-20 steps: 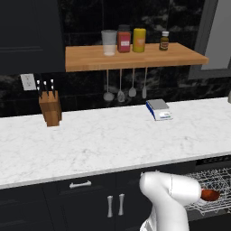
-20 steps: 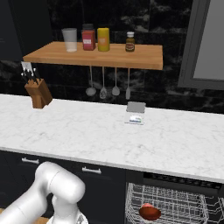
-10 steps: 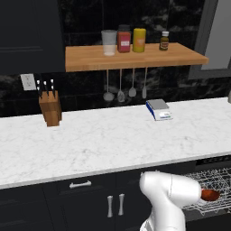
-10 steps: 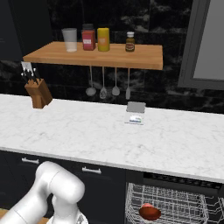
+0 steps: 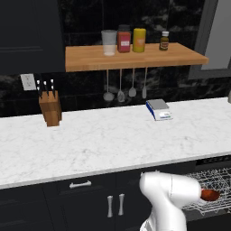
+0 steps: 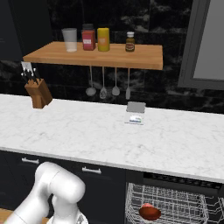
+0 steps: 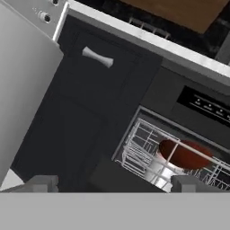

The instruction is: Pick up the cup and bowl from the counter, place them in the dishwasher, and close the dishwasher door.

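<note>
The bowl (image 6: 150, 212) already lay in the dishwasher's wire rack (image 6: 175, 205), and the desk (image 5: 113, 140) carried neither cup nor bowl. The cup could not be made out. The tool (image 7: 114, 183) stood apart, holding nothing; closing the door seemingly remained.

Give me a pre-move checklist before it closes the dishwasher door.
1. Bowl in the dishwasher's wire rack: ok.
2. Cup in the rack: cannot tell; a paler red bit shows behind the bowl in the right base view, too small to name.
3. Counter free of cup and bowl: ok; knife block and scale sit on it.
4. Claw open, holding nothing: ok.
5. Rack pushed fully in: not ok; it sticks out past the cabinet fronts.
6. Dishwasher door position and handle: cannot tell.
</note>
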You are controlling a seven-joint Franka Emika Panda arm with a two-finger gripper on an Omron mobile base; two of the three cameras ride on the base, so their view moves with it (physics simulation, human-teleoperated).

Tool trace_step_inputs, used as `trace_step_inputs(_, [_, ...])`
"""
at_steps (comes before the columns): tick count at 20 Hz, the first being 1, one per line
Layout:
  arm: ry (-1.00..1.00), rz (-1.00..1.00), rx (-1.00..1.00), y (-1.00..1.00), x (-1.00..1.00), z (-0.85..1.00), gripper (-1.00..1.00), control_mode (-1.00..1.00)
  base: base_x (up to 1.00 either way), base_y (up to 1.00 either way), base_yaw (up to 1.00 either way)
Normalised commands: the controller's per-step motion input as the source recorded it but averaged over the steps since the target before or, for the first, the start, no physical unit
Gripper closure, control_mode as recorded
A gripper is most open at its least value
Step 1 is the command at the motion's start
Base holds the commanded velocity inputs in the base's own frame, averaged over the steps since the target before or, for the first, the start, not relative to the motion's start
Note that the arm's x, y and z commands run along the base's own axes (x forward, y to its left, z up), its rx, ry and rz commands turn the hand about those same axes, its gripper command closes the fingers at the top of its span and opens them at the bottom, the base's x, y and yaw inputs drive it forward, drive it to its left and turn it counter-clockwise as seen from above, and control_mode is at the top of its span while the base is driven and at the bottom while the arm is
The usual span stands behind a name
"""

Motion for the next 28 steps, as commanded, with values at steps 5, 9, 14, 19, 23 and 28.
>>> trace_step_inputs(5, [0.01,0.22,0.08,-0.90,0.65,-0.73,-1.00,-1.00,0.00,0.00,0.00])
trace_step_inputs(9, [0.01,0.14,0.08,-0.94,0.03,-0.55,-1.00,-1.00,0.00,0.00,0.00])
trace_step_inputs(14, [-0.17,-0.09,0.03,-0.43,-0.49,-0.33,-1.00,-1.00,0.00,0.00,0.00])
trace_step_inputs(19, [-0.12,-0.17,0.00,-0.15,-0.42,-0.74,-1.00,-1.00,0.00,0.00,0.00])
trace_step_inputs(23, [0.02,-0.06,0.00,-0.48,0.09,-0.94,-1.00,-1.00,0.00,0.00,0.00])
trace_step_inputs(28, [0.01,0.06,0.05,-0.02,0.93,-1.00,-1.00,-1.00,0.00,0.00,0.00])
